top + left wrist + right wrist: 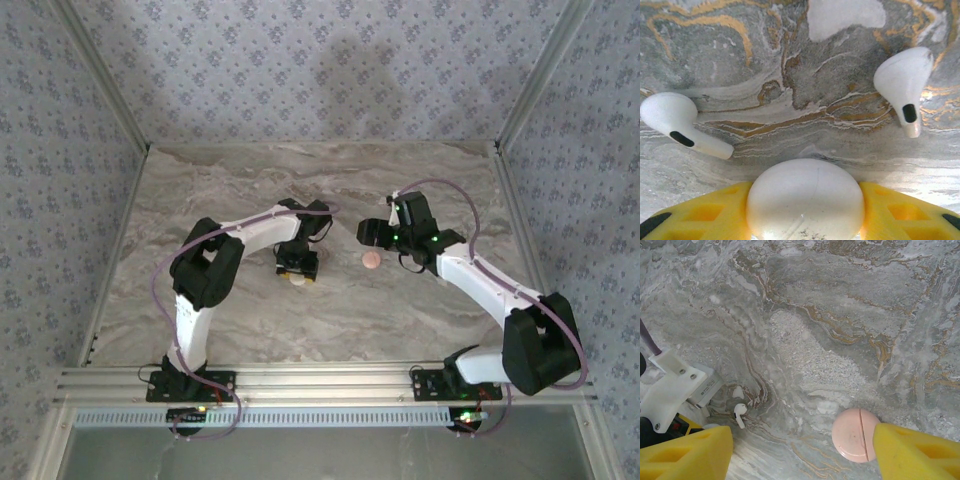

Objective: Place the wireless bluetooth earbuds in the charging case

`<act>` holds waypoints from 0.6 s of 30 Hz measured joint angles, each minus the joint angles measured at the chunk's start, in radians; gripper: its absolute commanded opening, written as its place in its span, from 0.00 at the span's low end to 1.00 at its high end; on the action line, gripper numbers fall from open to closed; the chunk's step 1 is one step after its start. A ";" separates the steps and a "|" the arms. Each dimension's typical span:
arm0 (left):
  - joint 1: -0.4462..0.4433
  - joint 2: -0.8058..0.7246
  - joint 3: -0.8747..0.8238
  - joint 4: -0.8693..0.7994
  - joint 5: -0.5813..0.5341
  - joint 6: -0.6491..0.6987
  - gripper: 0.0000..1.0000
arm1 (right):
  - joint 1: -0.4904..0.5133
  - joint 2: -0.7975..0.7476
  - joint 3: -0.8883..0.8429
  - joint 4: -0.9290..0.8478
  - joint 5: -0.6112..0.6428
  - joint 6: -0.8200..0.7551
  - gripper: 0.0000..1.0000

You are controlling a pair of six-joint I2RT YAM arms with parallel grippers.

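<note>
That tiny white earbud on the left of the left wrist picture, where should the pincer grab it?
Probably by its bulbous head, coming straight down from above: the left earbud lies flat on the table, stem pointing sideways, both flanks open.

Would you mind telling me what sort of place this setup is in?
Most likely a lab robot test cell: the left arm and right arm bolted to an aluminium rail, a marble-patterned table, and wallpapered panel walls boxing it in.
</note>
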 measured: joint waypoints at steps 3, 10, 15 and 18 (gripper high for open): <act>0.000 -0.006 -0.001 -0.003 -0.010 0.013 0.43 | -0.006 -0.011 -0.002 0.000 -0.010 0.000 0.75; -0.018 -0.172 -0.077 0.025 -0.042 0.142 0.40 | -0.043 -0.069 -0.034 0.001 -0.078 -0.006 0.75; -0.069 -0.357 -0.145 0.101 -0.039 0.360 0.40 | -0.096 -0.114 -0.068 -0.002 -0.207 -0.032 0.73; -0.091 -0.444 -0.198 0.151 -0.002 0.491 0.37 | -0.122 -0.134 -0.075 -0.006 -0.298 -0.050 0.68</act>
